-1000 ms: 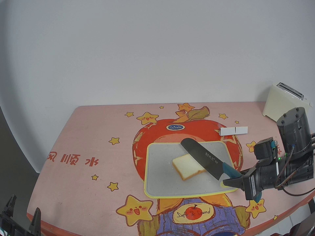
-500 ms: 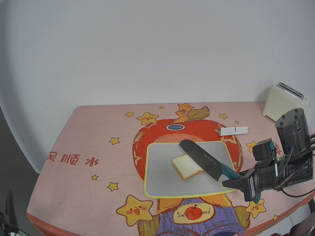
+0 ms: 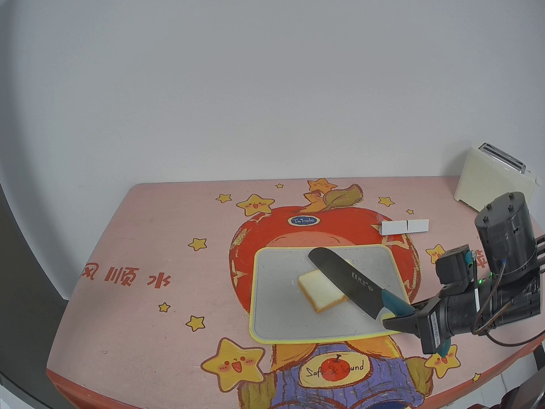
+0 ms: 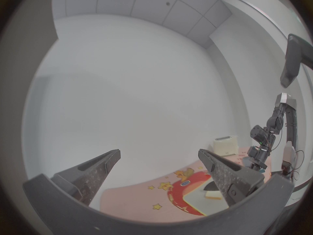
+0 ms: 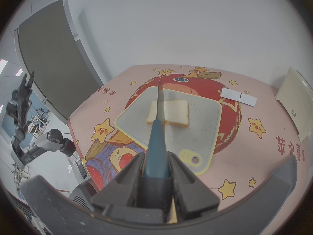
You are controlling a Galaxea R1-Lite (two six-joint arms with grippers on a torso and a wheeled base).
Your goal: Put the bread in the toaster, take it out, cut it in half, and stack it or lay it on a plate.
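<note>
The right gripper (image 3: 397,319) clamps the knife (image 3: 345,278) by its handle, blade over the bread (image 3: 319,295) on the cutting board (image 3: 278,313), while the left gripper (image 4: 159,157) gapes wide and empty.

Handle butt of the black-bladed knife with teal handle (image 3: 347,279) sticks out past the clamped fingers of the right gripper (image 3: 397,320). The blade covers the right part of the pale square bread slice (image 3: 317,295); edge-to-crumb contact cannot be judged. The near-right corner of the grey, yellow-rimmed cutting board (image 3: 272,313) is hidden under handle and gripper. The near corner of the cream toaster (image 3: 489,178) sits behind the right arm, and the right wrist frame edge cuts the toaster off. From the left wrist, one finger (image 4: 228,177) of the left gripper (image 4: 159,156) masks part of board and slice.
</note>
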